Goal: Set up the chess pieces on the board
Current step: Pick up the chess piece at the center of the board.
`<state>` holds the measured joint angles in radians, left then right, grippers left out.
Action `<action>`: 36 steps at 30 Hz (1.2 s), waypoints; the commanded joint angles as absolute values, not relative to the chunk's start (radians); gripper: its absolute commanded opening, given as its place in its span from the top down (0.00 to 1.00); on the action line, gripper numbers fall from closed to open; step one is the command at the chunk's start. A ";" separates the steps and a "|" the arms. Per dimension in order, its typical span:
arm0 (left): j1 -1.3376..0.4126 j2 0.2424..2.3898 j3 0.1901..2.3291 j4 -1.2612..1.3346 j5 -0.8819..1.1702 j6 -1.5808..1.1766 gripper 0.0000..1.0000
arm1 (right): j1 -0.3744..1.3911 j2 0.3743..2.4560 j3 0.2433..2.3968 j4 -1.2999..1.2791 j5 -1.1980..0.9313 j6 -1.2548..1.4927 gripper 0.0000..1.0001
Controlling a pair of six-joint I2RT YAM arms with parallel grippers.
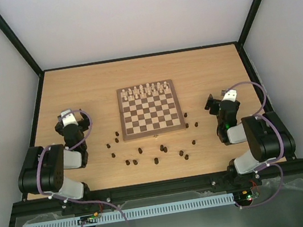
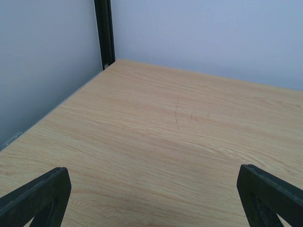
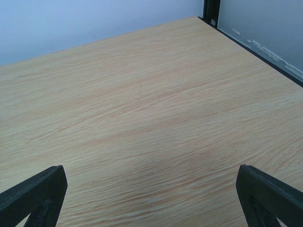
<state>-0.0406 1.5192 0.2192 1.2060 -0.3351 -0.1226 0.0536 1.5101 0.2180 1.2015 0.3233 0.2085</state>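
The board (image 1: 124, 113) lies in the middle of the table, with cream-white chessmen on its two far rows. Several dark brown chess pieces (image 1: 156, 160) are scattered on the table along the board's near edge, and a few (image 1: 196, 123) lie off its near right corner. None of the dark pieces stands on the board. My left gripper (image 1: 73, 119) is left of the board and my right gripper (image 1: 222, 102) is right of it. Both are open and empty. In the left wrist view my left gripper (image 2: 151, 194) hangs over bare wood, as does my right gripper (image 3: 151, 194) in its own view.
The wooden table (image 1: 78, 85) is walled by white panels with black frame posts (image 2: 104, 33) at the far corners; the right post (image 3: 211, 9) shows in the right wrist view. Bare wood lies behind the board and at both sides.
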 commanded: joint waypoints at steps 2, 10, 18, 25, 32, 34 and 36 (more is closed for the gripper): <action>-0.058 1.489 0.237 1.213 -0.347 -0.100 0.01 | 0.061 1.350 0.423 0.760 0.372 0.250 0.01; -0.089 1.156 0.356 0.810 -0.381 -0.173 0.01 | 0.061 1.169 0.712 0.293 0.175 0.418 0.01; -0.114 1.042 0.618 0.511 -0.204 -0.442 0.01 | 0.061 1.180 0.900 0.048 -0.122 0.574 0.01; -0.210 1.004 0.892 0.134 -0.027 -0.516 0.01 | 0.068 1.240 0.971 -0.156 -0.333 0.682 0.01; -0.394 0.856 0.884 -0.093 -0.022 -0.486 0.01 | 0.268 1.203 0.997 -0.395 -0.119 0.536 0.01; -0.394 0.824 0.862 -0.159 0.045 -0.487 0.01 | 0.284 1.141 0.944 -0.414 -0.076 0.524 0.01; -0.394 0.777 0.816 -0.159 0.138 -0.475 0.01 | 0.290 1.070 0.896 -0.433 -0.032 0.519 0.01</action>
<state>-0.3920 0.8352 0.8753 -0.0113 -0.0166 -0.4805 0.2836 1.1908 0.9543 -0.2859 -0.1455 0.5652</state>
